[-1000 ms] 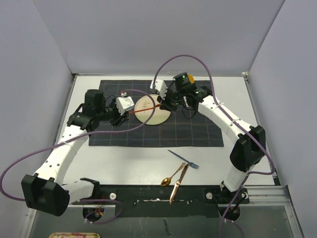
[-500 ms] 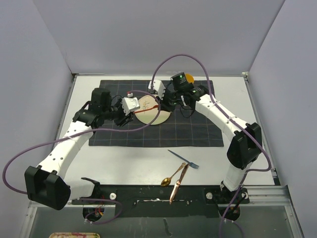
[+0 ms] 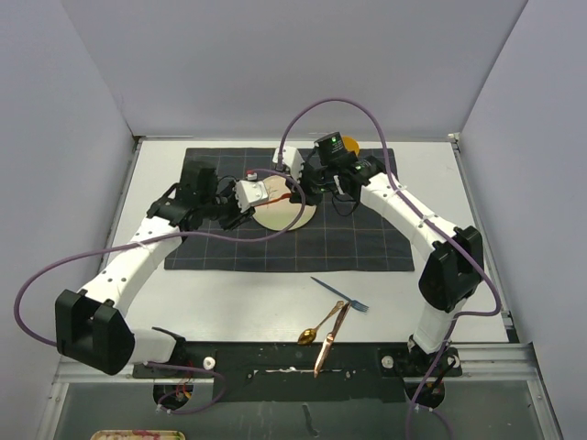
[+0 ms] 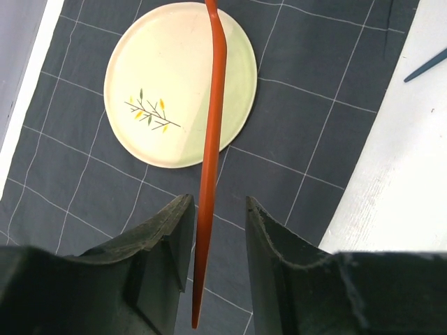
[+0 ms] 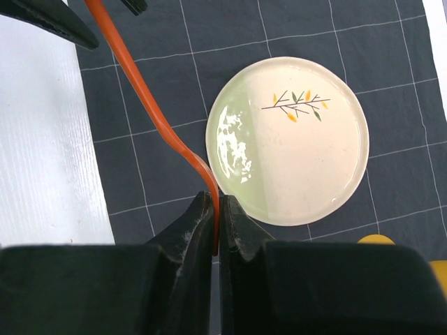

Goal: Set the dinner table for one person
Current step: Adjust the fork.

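Observation:
A thin orange utensil [image 5: 140, 84] hangs over the dark grid cloth [image 3: 348, 238] on the white dinner table [image 3: 257, 293]. My right gripper [image 5: 216, 209] is shut on one end of it, beside the cream plate [image 5: 293, 139] with a leaf sprig. My left gripper [image 4: 215, 209] is open, and the utensil's other end [image 4: 208, 181] sits between its jaws, close to the left finger, with a gap on the right. In the top view both grippers meet over the plate [image 3: 292, 213], the left gripper [image 3: 266, 200] to the left of the right gripper [image 3: 298, 190].
A blue fork [image 3: 341, 294], a gold spoon [image 3: 316, 327] and a copper knife [image 3: 330, 339] lie on the bare table near the front rail. A yellow-orange object [image 3: 349, 144] sits at the cloth's back edge behind the right arm. Purple cables loop over both arms.
My left gripper has moved right to the plate and now has its open jaws around the utensil's free end. The right gripper has shifted slightly, still holding the utensil.

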Robot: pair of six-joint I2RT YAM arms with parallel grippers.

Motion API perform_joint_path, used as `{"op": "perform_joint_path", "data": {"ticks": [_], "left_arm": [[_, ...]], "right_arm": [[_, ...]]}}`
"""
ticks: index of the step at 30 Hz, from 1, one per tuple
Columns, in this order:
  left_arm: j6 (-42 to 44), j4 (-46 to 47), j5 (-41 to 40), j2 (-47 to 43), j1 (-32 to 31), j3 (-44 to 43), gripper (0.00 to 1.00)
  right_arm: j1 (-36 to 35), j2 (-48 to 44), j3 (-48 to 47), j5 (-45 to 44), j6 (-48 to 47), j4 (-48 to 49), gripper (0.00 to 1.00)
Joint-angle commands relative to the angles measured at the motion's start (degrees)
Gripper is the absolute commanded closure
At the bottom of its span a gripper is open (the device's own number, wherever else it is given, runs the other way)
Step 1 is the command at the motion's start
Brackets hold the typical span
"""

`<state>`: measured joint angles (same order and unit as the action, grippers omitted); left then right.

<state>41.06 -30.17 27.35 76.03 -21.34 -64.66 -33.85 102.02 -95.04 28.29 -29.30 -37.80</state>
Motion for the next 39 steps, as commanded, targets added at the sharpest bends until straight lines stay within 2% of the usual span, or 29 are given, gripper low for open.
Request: {"op": "perform_joint_path", "data": {"ticks": [1,17,33,39], "left_arm": [[0.8,3.7,-0.6,1.4,-0.5,-3.5,0.67],[0.9,3.8,-0.9,2.8,-0.7,-4.7,1.00],[-2.6,3.6,-0.1,3.3,-1.1,-6.1,1.00],[-4.5,2.8,1.7,3.3,-0.5,-7.5,1.00]], "right_arm": [[-0.4,-0.2,-2.3,1.9,0.3,1.7,1.00],[-0.1,0.7,-2.5,2.8,-0.3,2.0,1.00],[0.4,1.3,-3.2,3.1,-0.6,1.9,1.00],[0.7,0.1,-2.2,2.8,-0.4,3.3,0.96]]}}
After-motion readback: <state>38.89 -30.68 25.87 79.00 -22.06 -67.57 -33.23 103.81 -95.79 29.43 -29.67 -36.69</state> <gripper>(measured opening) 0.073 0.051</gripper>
